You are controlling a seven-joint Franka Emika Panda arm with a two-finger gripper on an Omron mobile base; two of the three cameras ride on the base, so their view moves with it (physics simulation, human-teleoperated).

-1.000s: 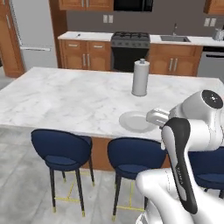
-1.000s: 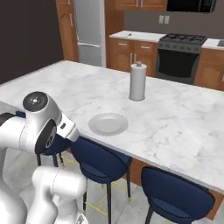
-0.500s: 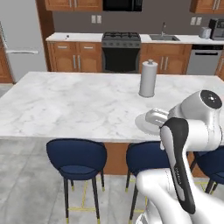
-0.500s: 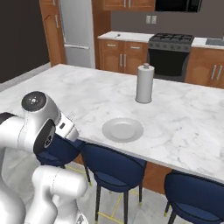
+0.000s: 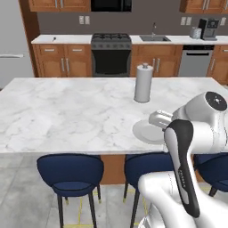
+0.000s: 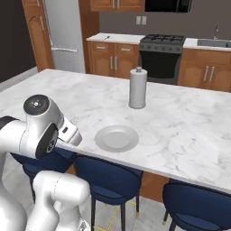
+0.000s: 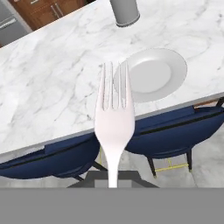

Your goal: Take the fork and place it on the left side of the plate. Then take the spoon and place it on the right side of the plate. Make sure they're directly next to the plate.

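Fork (image 7: 113, 127) pinched in gripper (image 7: 113, 183), tines up, handle base cut off by the frame bottom, finger tips hard to make out. Plate (image 7: 153, 74) on marble counter (image 7: 52, 87) near its edge, arm partly hides it in left base view.

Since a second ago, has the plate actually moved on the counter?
No. The plate still sits near the counter's front edge, in front of the paper towel roll; the whole picture shifted, so the base drove.

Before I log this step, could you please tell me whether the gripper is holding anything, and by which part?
Yes: the gripper holds the fork by its handle, tines pointing away toward the plate on the counter.
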